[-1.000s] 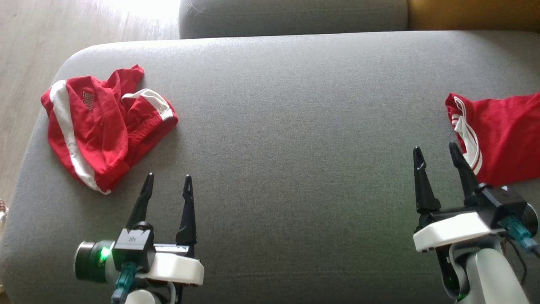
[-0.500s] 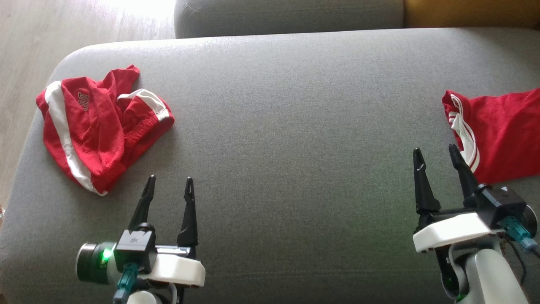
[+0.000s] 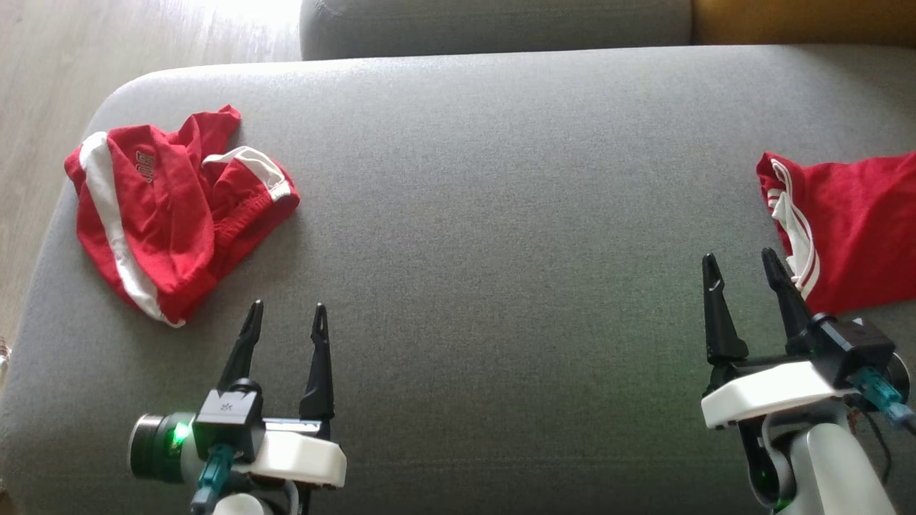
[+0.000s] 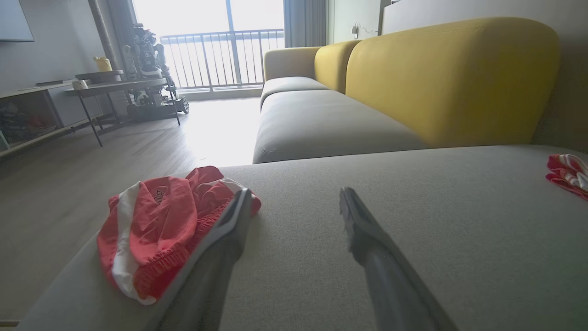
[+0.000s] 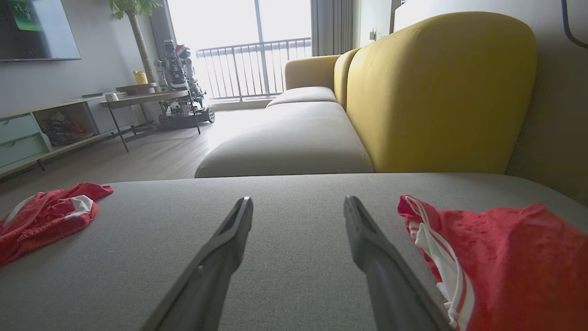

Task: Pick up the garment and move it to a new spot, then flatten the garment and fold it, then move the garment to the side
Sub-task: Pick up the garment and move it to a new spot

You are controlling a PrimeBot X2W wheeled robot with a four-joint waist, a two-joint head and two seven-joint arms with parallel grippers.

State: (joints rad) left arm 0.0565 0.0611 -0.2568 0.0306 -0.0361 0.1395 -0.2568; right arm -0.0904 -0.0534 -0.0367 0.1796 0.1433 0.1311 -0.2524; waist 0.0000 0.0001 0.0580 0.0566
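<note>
A crumpled red garment [image 3: 172, 207] with a white stripe lies at the far left of the grey cushion [image 3: 501, 214]. It also appears as the crumpled garment [image 4: 156, 225] in the left wrist view, just left of my left finger. My left gripper [image 3: 288, 307] hovers open a little to its near right, with nothing between its fingers. A second red garment [image 3: 851, 229] with thin white stripes lies at the right edge. My right gripper [image 3: 738, 256] stands open and empty beside its near-left corner; the striped garment [image 5: 500, 257] lies right of my right finger.
The cushion's rounded left edge drops to a wooden floor [image 3: 43, 86]. Another grey seat [image 3: 494, 25] adjoins at the back, with a yellow backrest [image 5: 441, 87] to the right. Farther off in the room stands a low table [image 5: 147, 99].
The head view has shifted slightly, so the whole picture moved. Both garments lie as before and both grippers stay open in the same places.
</note>
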